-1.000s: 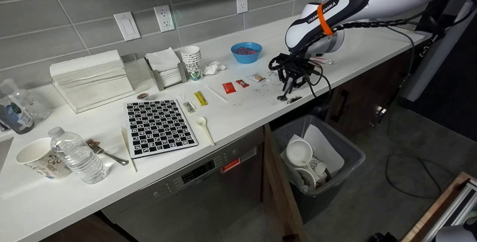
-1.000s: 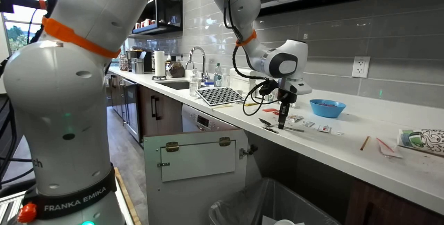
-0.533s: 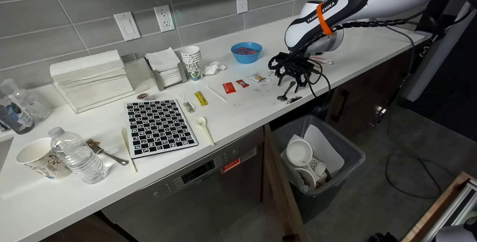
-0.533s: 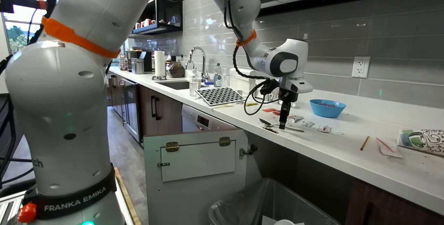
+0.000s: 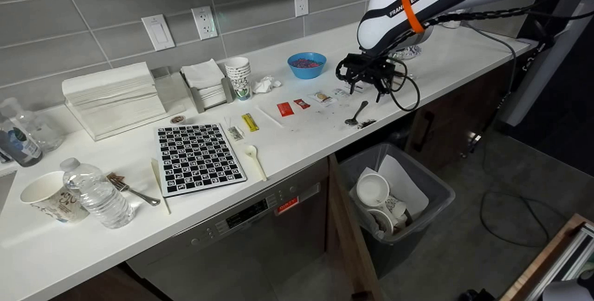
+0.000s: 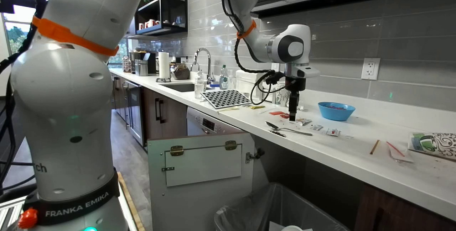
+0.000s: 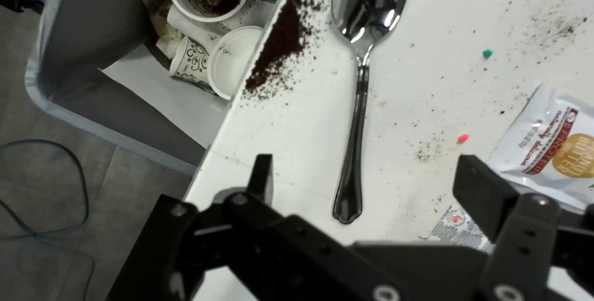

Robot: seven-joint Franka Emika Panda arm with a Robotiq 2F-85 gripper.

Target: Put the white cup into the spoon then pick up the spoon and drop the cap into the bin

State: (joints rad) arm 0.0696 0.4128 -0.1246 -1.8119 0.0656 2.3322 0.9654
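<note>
Hovering with jaws spread wide and nothing gripped, the claw (image 7: pixel 365 171) is probably set to clear the spoon (image 7: pixel 359 101), which lies on the counter (image 7: pixel 301 148) between the jaws in the wrist view. Dark grounds (image 7: pixel 284 34) and a snack packet (image 7: pixel 554 152) may restrict approach on either side; below the edge, the bin (image 7: pixel 83 55) holds a plain white cup (image 7: pixel 235 62).

Spoon (image 7: pixel 358 111) lies on counter (image 7: pixel 292 143), bin (image 7: pixel 83 39) below, seemingly on the floor (image 5: pixel 524 166).
</note>
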